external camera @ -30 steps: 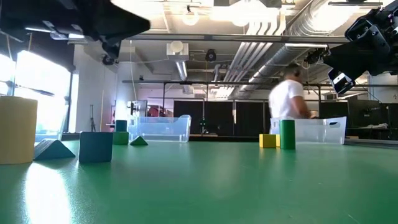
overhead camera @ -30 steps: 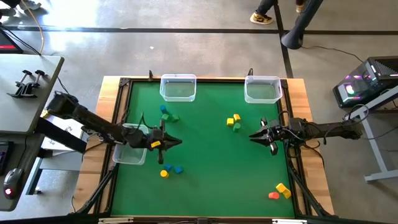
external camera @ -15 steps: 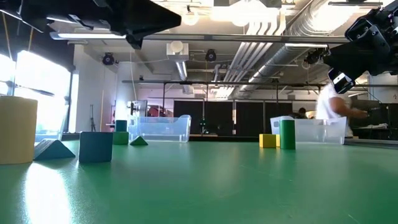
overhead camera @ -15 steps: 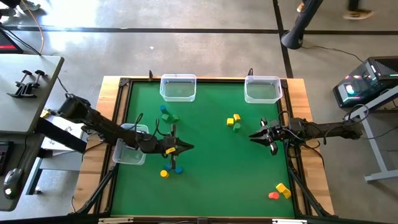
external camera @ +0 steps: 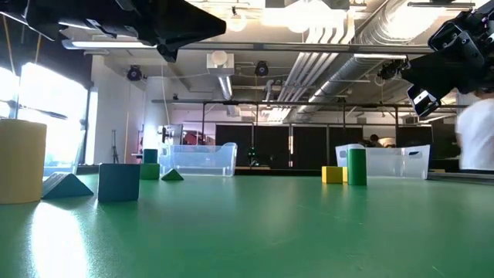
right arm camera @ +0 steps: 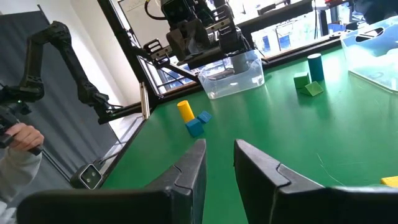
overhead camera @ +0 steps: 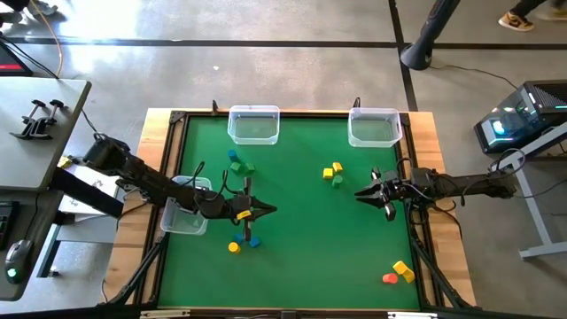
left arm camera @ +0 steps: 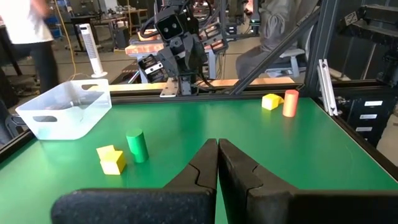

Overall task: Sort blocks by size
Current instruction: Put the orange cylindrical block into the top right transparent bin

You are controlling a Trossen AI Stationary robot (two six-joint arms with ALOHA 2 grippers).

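Note:
The blocks lie in small groups on the green mat. A yellow cylinder [overhead camera: 234, 247] and blue cubes [overhead camera: 253, 240] are near the left. Blue and green blocks [overhead camera: 236, 161] are at the far left. Yellow cubes and a green cylinder [overhead camera: 332, 173] are in the middle. Orange and yellow blocks [overhead camera: 399, 270] are at the near right. My left gripper [overhead camera: 271, 211] is shut and empty above the mat, just beyond the blue cubes; it also shows in the left wrist view [left arm camera: 217, 149]. My right gripper [overhead camera: 358, 195] is open and empty, right of the middle group; it also shows in the right wrist view [right arm camera: 219, 152].
Two clear bins [overhead camera: 254, 125] [overhead camera: 375, 128] stand at the far edge, and a third bin [overhead camera: 183, 217] lies under my left arm at the left edge. A black frame [overhead camera: 416, 257] runs round the mat. A person walks on the floor beyond the table.
My left gripper has gone toward the table's right edge and a little toward the near edge, ending over the blue cubes, then kept still. The blocks have not moved.

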